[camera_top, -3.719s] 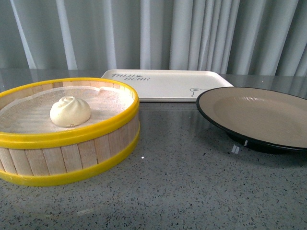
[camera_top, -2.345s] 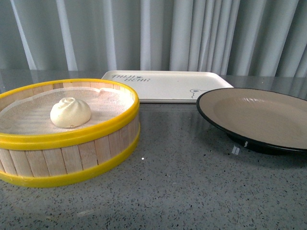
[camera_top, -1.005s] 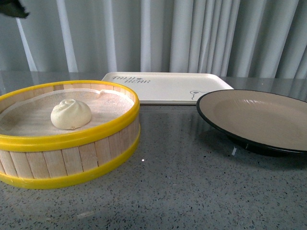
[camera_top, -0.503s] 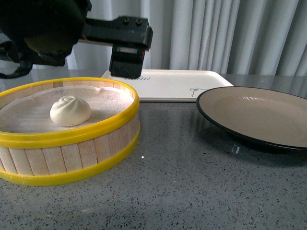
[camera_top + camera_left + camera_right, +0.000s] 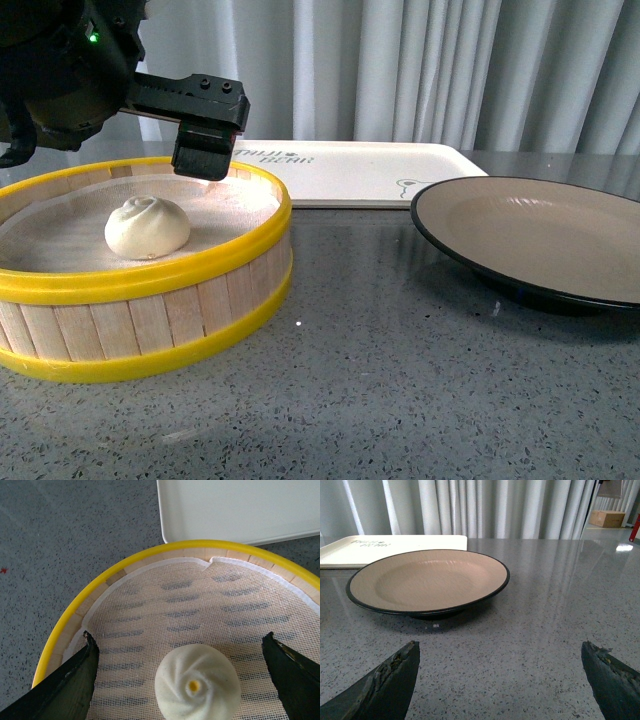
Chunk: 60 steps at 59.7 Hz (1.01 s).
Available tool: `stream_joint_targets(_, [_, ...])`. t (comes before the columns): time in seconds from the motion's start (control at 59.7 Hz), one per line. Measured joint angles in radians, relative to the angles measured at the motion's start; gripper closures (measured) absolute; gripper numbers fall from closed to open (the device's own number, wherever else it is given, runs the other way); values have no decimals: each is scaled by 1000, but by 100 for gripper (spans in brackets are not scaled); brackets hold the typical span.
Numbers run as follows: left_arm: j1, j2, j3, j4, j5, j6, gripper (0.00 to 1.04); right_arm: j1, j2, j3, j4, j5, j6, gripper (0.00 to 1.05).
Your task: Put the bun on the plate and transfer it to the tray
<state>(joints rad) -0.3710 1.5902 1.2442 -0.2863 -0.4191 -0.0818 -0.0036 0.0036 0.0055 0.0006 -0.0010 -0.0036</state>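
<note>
The white pleated bun [image 5: 147, 227] lies on the mesh inside a yellow-rimmed steamer basket [image 5: 160, 283] at the left. My left arm [image 5: 95, 70] reaches over the basket from the upper left. In the left wrist view my left gripper [image 5: 180, 636] is open above the bun [image 5: 196, 685], one finger on each side and neither touching it. The beige, black-rimmed plate [image 5: 540, 235] sits empty at the right, and the cream tray [image 5: 340, 170] lies behind it. My right gripper [image 5: 500, 645] is open over bare table, a short way from the plate [image 5: 427, 577].
The basket's yellow rim [image 5: 125, 562] curves round the bun, with the tray's corner [image 5: 240, 507] just beyond it. A grey speckled tabletop [image 5: 400, 380] spreads in front of basket and plate. Grey curtains [image 5: 450, 70] hang behind the table.
The left arm came into the front view from the upper left and has moved over the basket, shifting left and down toward the bun. Bun, plate and tray have not moved.
</note>
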Motion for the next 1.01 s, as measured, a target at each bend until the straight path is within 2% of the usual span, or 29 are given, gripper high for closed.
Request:
stream_joint_targets(0.218, [7,0,-12,-60,63,-55,7,0,0,0,0,0,0,9])
stream_joint_targets(0.804, [-3,15,-38,-48,49,-50,7,0,0,0,0,0,0,9])
stream_joint_targets(1.005, [-5,18,-40,-48,48,-49,36,0,0,0,0,0,0,9])
